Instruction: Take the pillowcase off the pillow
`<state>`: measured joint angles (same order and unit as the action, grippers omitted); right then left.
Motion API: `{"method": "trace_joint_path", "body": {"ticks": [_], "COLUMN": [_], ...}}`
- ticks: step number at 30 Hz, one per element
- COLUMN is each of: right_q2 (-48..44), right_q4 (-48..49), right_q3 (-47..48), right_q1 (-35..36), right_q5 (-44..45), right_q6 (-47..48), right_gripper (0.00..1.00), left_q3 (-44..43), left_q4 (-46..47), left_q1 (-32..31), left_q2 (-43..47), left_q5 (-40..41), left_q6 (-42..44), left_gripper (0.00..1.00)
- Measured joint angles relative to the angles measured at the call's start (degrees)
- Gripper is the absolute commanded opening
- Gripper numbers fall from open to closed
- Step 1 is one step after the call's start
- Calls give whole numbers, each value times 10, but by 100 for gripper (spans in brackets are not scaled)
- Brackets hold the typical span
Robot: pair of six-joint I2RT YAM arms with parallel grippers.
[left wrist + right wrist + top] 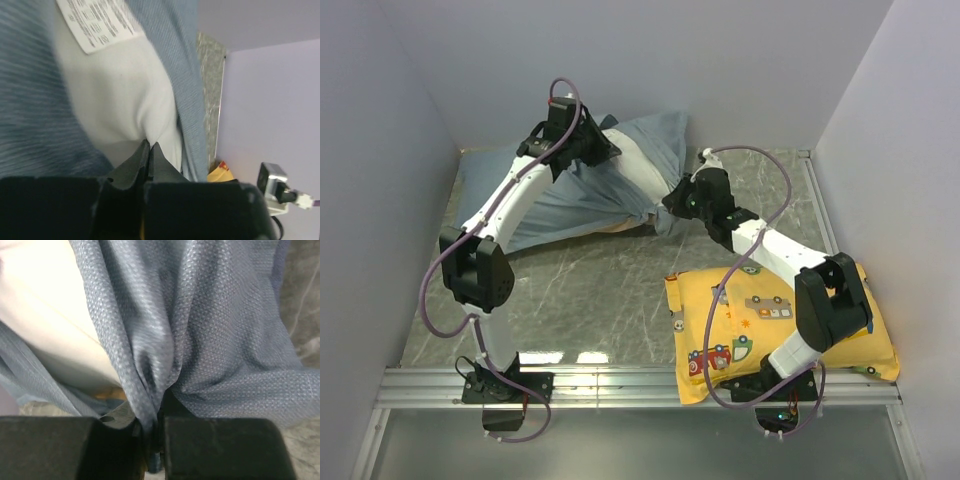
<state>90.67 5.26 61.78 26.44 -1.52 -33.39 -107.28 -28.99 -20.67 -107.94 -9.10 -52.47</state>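
The blue-grey pillowcase (552, 212) lies bunched at the back of the table, with the white pillow (125, 95) showing through its opening. A printed label (97, 22) is sewn to the pillow. My left gripper (590, 143) reaches in from the left over the bundle; in the left wrist view its tips (149, 146) are shut, pinching a crease of the white pillow. At the bundle's right end my right gripper (672, 203) is shut on a gathered fold of the pillowcase (150, 365). Cream pillow cloth (45, 305) shows to the left of that fold.
A yellow cartoon-vehicle print cloth (775, 305) lies at the front right under the right arm. Pale walls close in the marble-look table (590, 290) on the left, back and right. A metal rail (640, 385) runs along the near edge.
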Motion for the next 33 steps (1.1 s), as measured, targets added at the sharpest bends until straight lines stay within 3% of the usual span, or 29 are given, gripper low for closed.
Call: {"method": "trace_joint_path", "body": {"ticks": [8, 9, 11, 20, 23, 28, 31, 33], "right_q2": [7, 8, 10, 11, 13, 24, 24, 25], "right_q4": [0, -2, -3, 21, -19, -77, -84, -83], "right_q3": [-7, -7, -7, -33, -49, -68, -68, -67], "right_q1": [-26, -26, -27, -51, -75, -117, -121, -121], "right_q5": [-56, -57, -59, -83, -62, -33, -26, -29], "right_q6": [-3, -3, -3, -14, -6, 0, 4, 7], "right_gripper": [18, 10, 6, 0, 1, 14, 15, 4], "left_q3": [25, 30, 34, 38, 38, 38, 38, 25], "left_q4": [44, 49, 51, 38, 54, 87, 104, 105], "left_q1": [15, 15, 15, 16, 42, 122, 123, 107], "left_q2": [6, 7, 7, 12, 26, 86, 108, 109], "left_q5": [3, 3, 3, 4, 48, 115, 122, 121], "left_q6": [-9, -8, -8, -5, 1, 5, 9, 22], "left_gripper": [0, 0, 0, 0, 0, 0, 0, 0]}}
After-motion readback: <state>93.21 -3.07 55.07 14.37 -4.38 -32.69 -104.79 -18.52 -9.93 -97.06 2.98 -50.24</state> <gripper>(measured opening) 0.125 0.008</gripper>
